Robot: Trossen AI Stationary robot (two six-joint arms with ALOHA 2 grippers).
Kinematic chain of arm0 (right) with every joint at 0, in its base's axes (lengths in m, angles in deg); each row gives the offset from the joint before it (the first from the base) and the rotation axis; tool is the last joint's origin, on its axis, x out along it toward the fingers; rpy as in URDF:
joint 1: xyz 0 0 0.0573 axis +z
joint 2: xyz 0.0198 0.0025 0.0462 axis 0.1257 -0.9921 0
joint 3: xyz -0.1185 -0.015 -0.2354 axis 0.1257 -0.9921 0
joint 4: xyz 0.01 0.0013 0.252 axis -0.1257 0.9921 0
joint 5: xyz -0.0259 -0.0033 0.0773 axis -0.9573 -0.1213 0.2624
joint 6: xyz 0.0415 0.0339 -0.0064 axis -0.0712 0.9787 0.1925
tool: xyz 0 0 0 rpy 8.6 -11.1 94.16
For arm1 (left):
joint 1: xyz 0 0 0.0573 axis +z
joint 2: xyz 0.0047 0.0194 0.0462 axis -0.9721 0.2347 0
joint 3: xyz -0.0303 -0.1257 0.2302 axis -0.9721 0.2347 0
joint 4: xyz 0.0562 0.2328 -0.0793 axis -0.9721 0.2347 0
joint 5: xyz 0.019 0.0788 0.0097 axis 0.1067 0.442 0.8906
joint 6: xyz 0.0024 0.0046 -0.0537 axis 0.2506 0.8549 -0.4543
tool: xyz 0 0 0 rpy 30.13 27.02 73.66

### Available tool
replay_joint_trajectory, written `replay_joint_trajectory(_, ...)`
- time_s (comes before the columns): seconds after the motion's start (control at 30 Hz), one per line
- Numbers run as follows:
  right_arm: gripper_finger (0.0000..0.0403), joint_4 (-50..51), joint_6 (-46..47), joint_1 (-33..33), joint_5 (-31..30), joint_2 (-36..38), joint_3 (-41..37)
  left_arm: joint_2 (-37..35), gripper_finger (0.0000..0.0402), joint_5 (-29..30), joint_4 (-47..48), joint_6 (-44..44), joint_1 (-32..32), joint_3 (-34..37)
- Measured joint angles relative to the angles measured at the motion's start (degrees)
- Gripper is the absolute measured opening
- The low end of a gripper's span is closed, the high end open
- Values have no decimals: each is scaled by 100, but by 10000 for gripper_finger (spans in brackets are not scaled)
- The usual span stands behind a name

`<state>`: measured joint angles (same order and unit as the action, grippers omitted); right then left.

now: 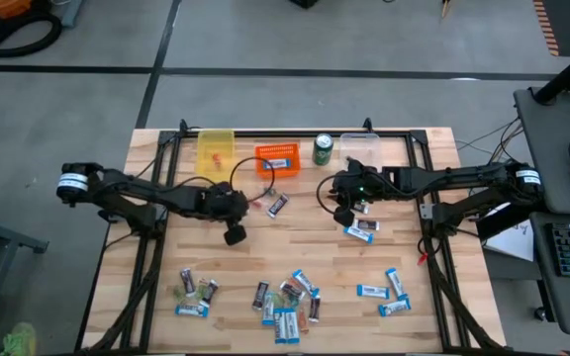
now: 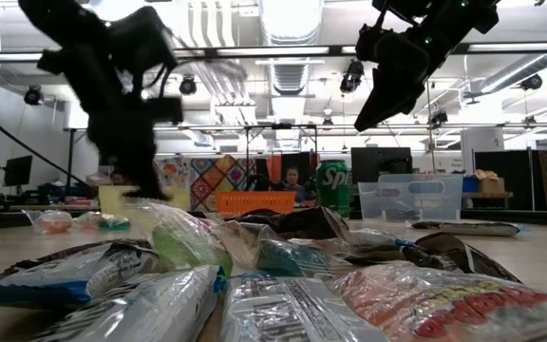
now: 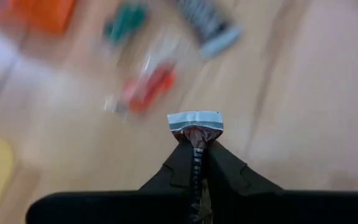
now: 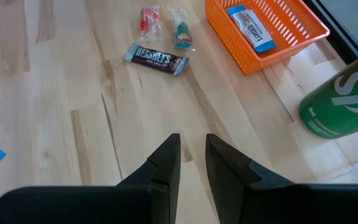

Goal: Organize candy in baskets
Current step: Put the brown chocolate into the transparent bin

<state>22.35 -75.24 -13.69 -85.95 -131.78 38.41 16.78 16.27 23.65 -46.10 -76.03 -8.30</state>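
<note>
The left pincer [image 3: 194,142] is clamped on a dark bar [image 3: 195,126], apparently raised off the table [image 1: 305,259] for carrying to a basket [image 1: 277,160], while the right pincer [image 4: 192,150], fingers slightly apart and empty, waits near the can [image 1: 324,149].

— The soda can [image 4: 347,102] is cut off at the edge beside the orange basket [image 4: 272,31].
— And near that basket, the loose candy [image 3: 145,93] is smeared in the left wrist view; only red and green blurs show.
</note>
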Motion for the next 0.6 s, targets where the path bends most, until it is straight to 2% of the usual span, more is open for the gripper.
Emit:
replay_joint_trajectory(0.07,63,-24,-11,26,1,0,-2,-109,2,-214,-332,310,-6,-112)
replay_joint_trajectory(0.13,63,-270,-53,80,0,0,-43,-280,2,-633,-1061,745,-10,-123)
replay_joint_trajectory(0.23,63,-781,-275,212,18,0,-176,-489,2,-1430,-2716,1277,-10,25)
replay_joint_trajectory(0.3,63,-1246,-466,328,18,0,-297,-519,2,-1739,-3710,1416,-14,164)
replay_joint_trajectory(0.43,63,-2477,-808,571,19,-5,-613,-435,2,-1769,-5069,1460,-13,297)
replay_joint_trajectory(0.6,75,-4106,-1176,879,19,-166,-931,88,2,-1480,-6330,1253,-10,344)
